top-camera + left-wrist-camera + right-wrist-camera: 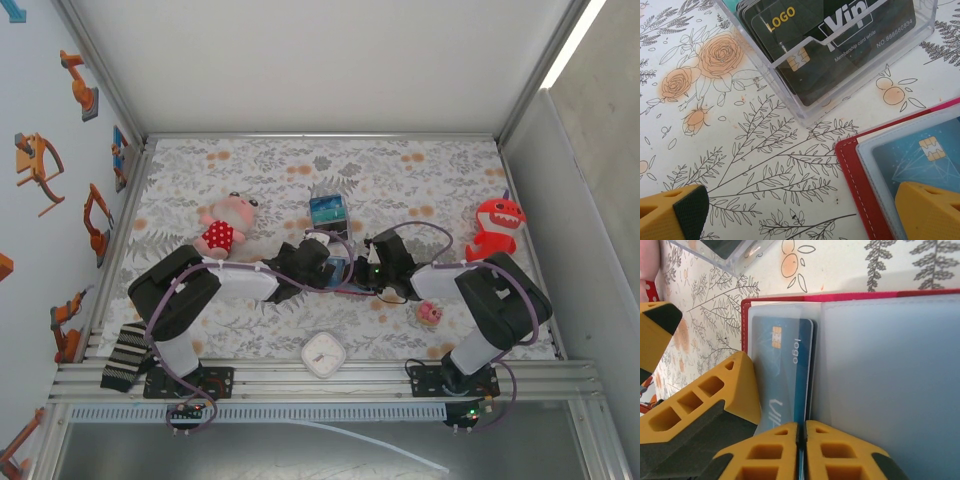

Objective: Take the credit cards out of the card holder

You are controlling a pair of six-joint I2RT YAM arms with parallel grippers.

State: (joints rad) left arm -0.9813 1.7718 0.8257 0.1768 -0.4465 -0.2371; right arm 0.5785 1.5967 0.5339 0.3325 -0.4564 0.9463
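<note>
The dark-red card holder lies open on the flowered cloth, its clear inner pockets facing up. A teal-blue credit card with a gold chip sits in the left pocket. My right gripper is shut on that card's long edge at the fold. My left gripper is open wide. One of its yellow fingers rests on the holder's pocket over the card; the other finger is over bare cloth. From above, both grippers meet over the holder.
A clear plastic box of dark cards stands just beyond the holder. A pink plush lies at the left and a red shark toy at the right. A white clock, a small pink figure and a striped sock are near the front edge.
</note>
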